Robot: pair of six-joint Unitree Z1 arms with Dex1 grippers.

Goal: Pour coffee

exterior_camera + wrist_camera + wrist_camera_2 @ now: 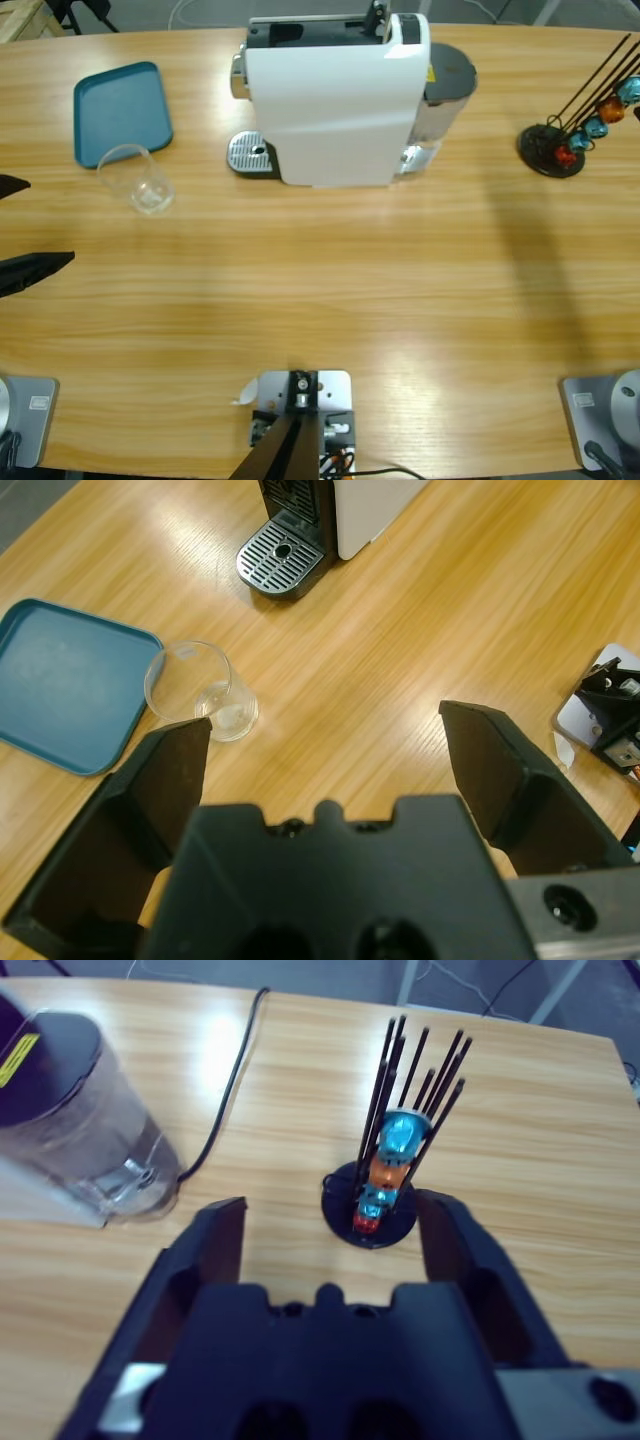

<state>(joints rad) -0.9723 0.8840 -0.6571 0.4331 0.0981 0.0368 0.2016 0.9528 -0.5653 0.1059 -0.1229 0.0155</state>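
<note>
My left gripper (325,750) hangs over the bench with its jaws spread wide and nothing between them; in the high view only its two black tips show at the bench's left edge. The glass (200,690) stands upright ahead of me and off toward my left jaw, close to it yet not between the jaws; it sits just beside the blue tray (70,680), near that tray's corner, toward the bench's far left corner. I can make out no brown layer in it; it looks clear and empty, so I judge the coffee is not yet brewed or not visible from here. The coffee machine (335,95) stands at the middle of the far edge, its drip grate (283,555) well apart from the glass and farther along my line of sight.

My right gripper (330,1245) is likewise open and empty; it faces the capsule rack (385,1170) by the bench's far right corner, with the water tank (75,1110) off to its side; it is out of the high view.

So the left gripper is much the nearer to the glass; I judge the coming move is a short shift toward my left jaw's side, to bring the upright wall of the glass between the jaws.
</note>
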